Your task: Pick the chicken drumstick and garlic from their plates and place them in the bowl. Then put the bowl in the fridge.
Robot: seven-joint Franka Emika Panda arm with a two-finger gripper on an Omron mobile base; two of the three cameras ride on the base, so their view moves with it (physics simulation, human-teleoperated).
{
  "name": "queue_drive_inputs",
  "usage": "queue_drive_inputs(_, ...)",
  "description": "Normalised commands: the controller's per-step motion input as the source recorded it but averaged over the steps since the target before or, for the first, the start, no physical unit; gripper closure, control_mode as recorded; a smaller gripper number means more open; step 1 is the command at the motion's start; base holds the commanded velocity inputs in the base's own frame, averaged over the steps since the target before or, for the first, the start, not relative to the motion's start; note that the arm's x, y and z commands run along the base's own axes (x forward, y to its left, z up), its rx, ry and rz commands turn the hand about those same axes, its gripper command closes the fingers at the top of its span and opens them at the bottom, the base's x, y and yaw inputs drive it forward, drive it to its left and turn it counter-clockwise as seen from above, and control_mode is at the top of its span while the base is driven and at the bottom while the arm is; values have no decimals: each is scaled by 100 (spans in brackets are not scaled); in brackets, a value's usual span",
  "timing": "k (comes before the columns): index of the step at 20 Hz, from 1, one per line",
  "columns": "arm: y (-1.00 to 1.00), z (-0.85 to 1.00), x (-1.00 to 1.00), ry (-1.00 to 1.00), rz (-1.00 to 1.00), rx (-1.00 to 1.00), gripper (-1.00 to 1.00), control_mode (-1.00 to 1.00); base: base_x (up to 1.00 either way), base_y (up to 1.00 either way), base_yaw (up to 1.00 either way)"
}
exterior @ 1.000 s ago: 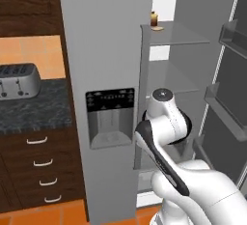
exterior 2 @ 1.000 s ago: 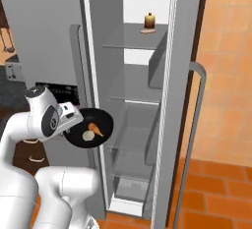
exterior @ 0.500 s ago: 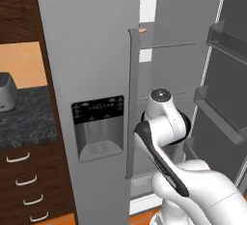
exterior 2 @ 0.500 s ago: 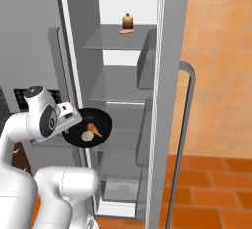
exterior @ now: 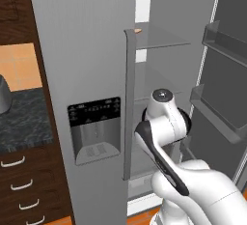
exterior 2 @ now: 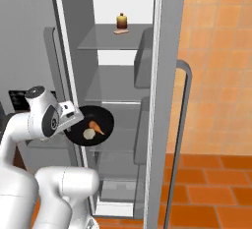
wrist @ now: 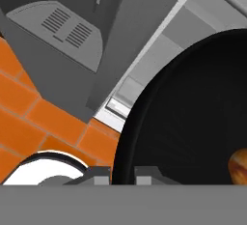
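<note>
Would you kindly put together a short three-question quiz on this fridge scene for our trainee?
1. True or false: the bowl already rests on a fridge shelf.
2. Which two foods lie in the bowl?
3. The pincer is: A) open beside the bowl, B) shut on the bowl's rim, C) shut on the fridge door handle.

Key:
1. False; it is held in the air at the open fridge.
2. The chicken drumstick and the garlic.
3. B

Glossy black bowl [exterior 2: 91, 125], brushed-metal fridge [exterior: 87, 50]
</note>
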Motion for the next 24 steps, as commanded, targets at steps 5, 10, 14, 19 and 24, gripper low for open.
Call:
queue_drive_inputs(5,0,44,50,-26,0,0,100,-100,0,0,0)
queue_drive_inputs(10,-32,49,79,-20,0,2,100,-100,0,0,0)
queue_drive_inputs(14,-69,52,77,-2,8,15,100,-100,0,0,0)
queue_drive_inputs(19,-14,22,76,11,23,1,100,-100,0,0,0)
queue_drive_inputs(24,-2,3,45,1,23,-7,100,-100,0,0,0)
